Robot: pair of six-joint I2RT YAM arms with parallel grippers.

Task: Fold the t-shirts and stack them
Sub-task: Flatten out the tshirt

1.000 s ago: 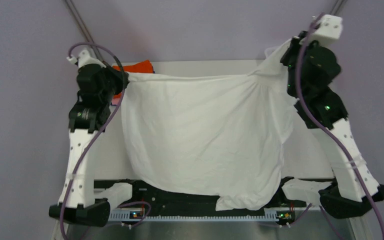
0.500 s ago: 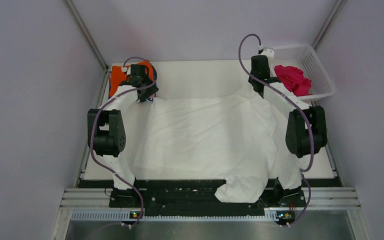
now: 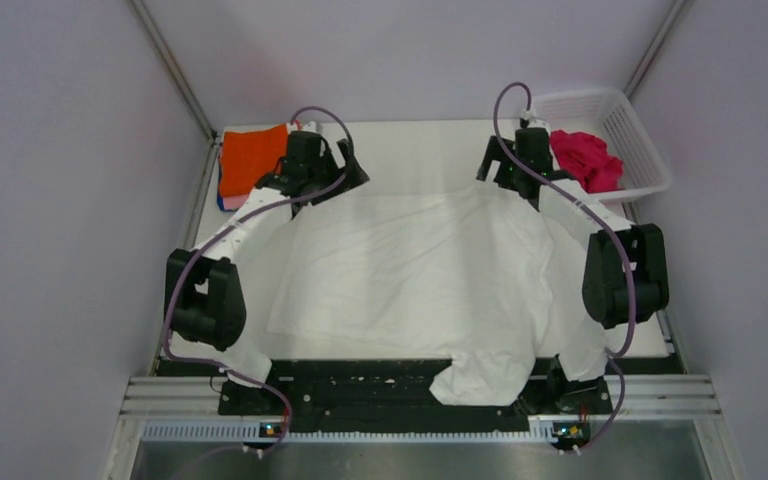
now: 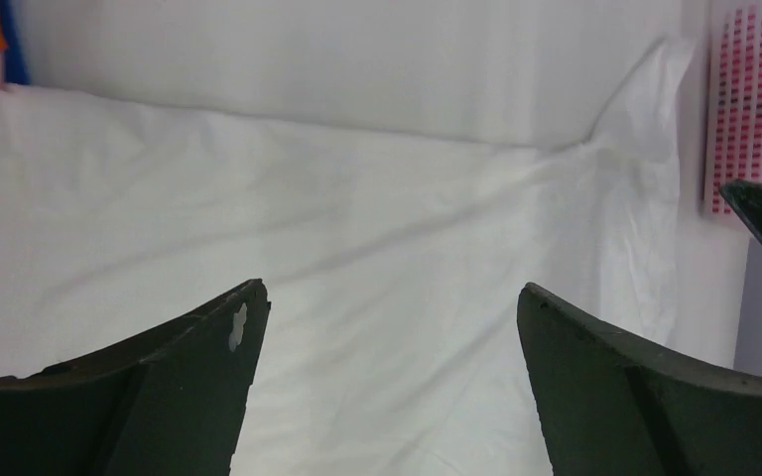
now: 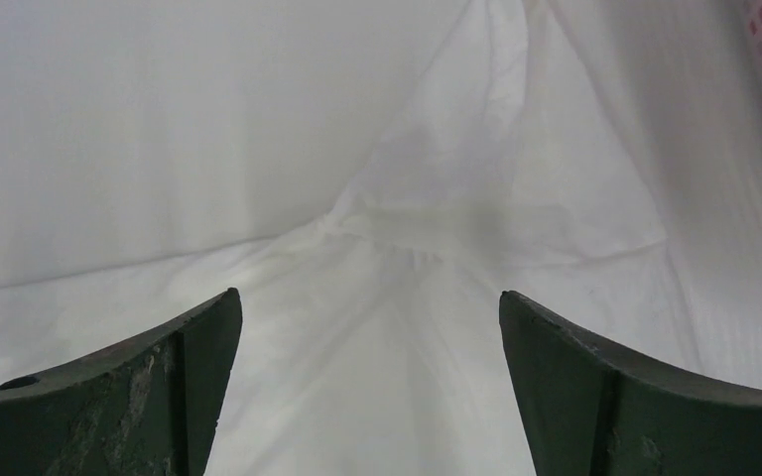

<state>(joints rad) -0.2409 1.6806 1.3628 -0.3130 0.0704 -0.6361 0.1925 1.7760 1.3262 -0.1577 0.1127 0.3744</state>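
The white shirt [image 3: 410,270] is laid out flat and not yet folded, its near end hung past the table [image 3: 410,140] edge. Both claws are released over its far edge, with nothing held: the left gripper [image 4: 392,297] by the far-left corner, the right gripper [image 5: 370,297] by the far-right corner. Left of the shirt a folded stack is seen, topped by an orange shirt [image 3: 252,160]. Right of it, a magenta shirt [image 3: 585,158] is seen crumpled in the basket [image 3: 645,125]. Two shirts are judged to be left to fold and stack.

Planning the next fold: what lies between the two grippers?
In the top view, only bare white table and the far edge of the spread white t-shirt.
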